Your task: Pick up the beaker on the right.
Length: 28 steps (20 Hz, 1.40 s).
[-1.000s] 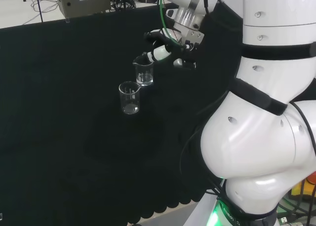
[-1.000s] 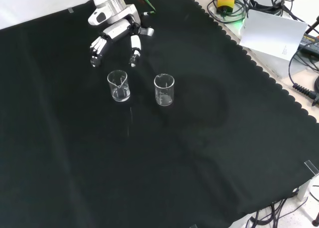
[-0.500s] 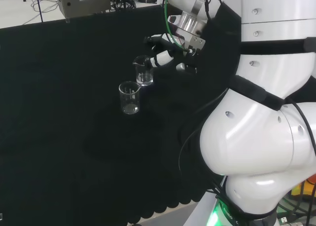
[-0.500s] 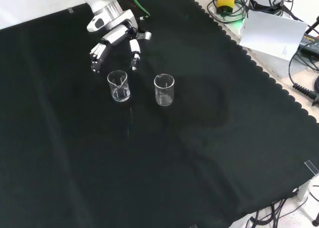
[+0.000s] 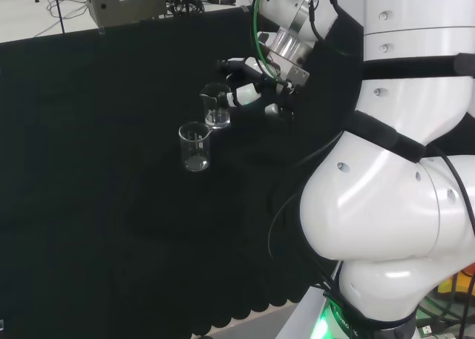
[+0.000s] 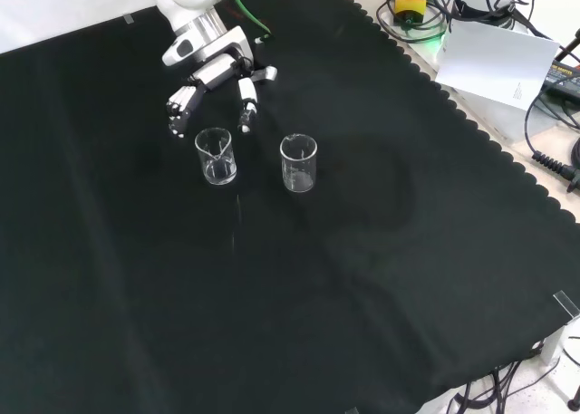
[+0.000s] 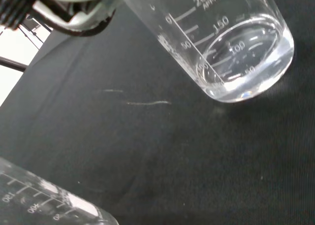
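In your wrist view the clear glass graduated beaker (image 7: 231, 48) is cut off at its rim by the picture's edge, and the second clear glass beaker (image 7: 47, 200) shows just a corner. A blurred white part of the black and white hand (image 7: 69, 6) blocks one corner.

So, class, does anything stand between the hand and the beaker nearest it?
Nothing visible does. In the front view the open hand is just behind the near beaker; the other beaker stands off to its right.
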### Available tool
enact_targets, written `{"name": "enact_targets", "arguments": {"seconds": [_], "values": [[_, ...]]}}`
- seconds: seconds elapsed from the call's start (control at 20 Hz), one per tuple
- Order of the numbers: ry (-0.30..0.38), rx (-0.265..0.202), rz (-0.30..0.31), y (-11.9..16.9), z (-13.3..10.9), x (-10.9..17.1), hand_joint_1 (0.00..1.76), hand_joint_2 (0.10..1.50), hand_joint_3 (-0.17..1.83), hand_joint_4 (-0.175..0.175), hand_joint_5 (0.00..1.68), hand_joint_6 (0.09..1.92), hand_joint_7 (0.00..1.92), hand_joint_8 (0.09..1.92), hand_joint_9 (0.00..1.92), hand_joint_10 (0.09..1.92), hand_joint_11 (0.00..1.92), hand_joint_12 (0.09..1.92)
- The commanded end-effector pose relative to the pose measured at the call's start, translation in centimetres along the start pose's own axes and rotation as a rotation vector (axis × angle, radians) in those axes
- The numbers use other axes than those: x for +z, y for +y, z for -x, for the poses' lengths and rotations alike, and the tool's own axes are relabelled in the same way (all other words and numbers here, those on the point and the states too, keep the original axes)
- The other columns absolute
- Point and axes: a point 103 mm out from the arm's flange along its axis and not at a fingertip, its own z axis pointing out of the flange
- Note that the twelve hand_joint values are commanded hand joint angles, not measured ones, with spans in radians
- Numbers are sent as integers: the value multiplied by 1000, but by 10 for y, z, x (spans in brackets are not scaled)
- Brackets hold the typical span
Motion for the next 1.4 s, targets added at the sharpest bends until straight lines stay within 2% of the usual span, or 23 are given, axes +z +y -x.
{"name": "enact_targets", "arguments": {"seconds": [0.05,0.2,0.5,0.8,0.9,1.05,1.4], "values": [[-2,3,-9,5,3,9,899,524,546,-21,429,87,253,670,407,639,74,1400],[4,10,-7,8,5,16,902,515,566,-20,439,87,260,666,412,631,74,1398],[40,-4,-5,11,11,25,902,510,581,-20,445,87,264,663,416,625,75,1398],[95,-5,32,15,16,28,907,506,586,-20,450,87,264,663,418,624,75,1397],[94,-5,39,17,16,32,909,505,587,-20,459,87,270,665,422,624,76,1397],[81,-8,30,18,14,38,914,503,590,-21,471,87,280,668,428,625,78,1396],[113,-20,11,26,11,48,922,499,598,-21,482,87,287,668,438,622,83,1393]]}}
